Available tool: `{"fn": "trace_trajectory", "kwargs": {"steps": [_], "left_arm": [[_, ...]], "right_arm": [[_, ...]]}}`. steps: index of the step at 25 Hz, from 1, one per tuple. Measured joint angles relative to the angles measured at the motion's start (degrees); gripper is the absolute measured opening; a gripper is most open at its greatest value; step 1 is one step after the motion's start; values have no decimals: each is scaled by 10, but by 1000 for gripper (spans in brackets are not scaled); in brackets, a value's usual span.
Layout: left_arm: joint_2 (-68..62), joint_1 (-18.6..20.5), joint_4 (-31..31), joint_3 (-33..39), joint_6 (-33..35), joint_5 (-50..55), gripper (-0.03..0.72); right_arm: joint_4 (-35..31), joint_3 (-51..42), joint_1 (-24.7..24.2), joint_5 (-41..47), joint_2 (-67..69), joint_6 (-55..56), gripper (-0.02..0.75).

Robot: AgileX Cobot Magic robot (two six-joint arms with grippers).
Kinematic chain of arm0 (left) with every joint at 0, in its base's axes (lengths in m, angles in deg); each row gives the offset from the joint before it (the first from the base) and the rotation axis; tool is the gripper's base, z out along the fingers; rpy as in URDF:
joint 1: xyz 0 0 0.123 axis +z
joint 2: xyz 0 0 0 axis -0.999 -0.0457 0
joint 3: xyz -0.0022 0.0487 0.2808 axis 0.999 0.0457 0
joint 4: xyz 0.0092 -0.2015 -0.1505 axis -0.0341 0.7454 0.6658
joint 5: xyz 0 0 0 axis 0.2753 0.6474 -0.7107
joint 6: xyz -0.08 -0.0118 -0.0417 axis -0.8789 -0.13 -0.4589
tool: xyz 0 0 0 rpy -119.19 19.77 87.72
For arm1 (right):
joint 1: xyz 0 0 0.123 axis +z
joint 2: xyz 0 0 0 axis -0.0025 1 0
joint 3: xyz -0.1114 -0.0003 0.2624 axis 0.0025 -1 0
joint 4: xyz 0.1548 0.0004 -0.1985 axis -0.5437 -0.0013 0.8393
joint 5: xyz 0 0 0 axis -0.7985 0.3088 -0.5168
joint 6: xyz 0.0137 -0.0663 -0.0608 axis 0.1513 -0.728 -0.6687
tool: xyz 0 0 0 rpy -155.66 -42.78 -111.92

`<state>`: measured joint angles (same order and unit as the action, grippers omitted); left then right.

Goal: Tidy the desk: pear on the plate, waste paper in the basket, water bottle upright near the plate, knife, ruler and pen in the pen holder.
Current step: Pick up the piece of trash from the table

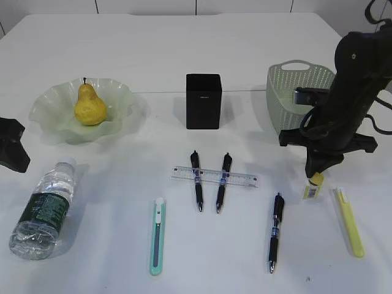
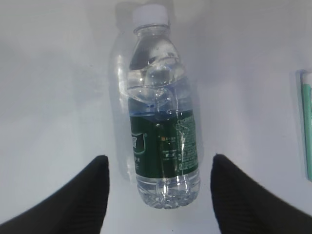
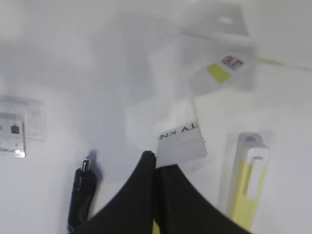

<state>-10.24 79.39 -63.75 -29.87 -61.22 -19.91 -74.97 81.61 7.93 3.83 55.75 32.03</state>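
My right gripper (image 1: 316, 174) is shut on the waste paper (image 1: 313, 186), a small white and yellow scrap hanging from its tips low over the desk (image 1: 245, 37), in front of the sage green basket (image 1: 295, 92). The right wrist view shows the jaws (image 3: 155, 161) pressed together with the waste paper (image 3: 181, 142) sticking out. My left gripper (image 2: 160, 158) is open over the base of the water bottle (image 2: 161, 122), which lies on its side (image 1: 44, 208). The pear (image 1: 90, 105) sits in the plate (image 1: 49, 113). The clear ruler (image 1: 214, 177) lies across two pens (image 1: 196, 180) before the black pen holder (image 1: 203, 101).
A third pen (image 1: 276, 231) lies front right of centre. A teal knife (image 1: 157, 236) lies right of the bottle, and a yellow knife (image 1: 349, 222) lies just right of my right gripper. My left arm (image 1: 12, 144) shows at the left edge.
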Motion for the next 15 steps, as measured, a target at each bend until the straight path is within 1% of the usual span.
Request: {"fn": "trace_trajectory", "kwargs": {"steps": [4,8,15], "left_arm": [[0,0,0,0,0,0,464],[0,0,0,0,0,0,464],[0,0,0,0,0,0,461]], "right_arm": [[-15,6,0,12,-30,-21,-13],[-34,32,0,29,-57,-45,-13],[-42,155,0,33,-69,-54,-13]]}}
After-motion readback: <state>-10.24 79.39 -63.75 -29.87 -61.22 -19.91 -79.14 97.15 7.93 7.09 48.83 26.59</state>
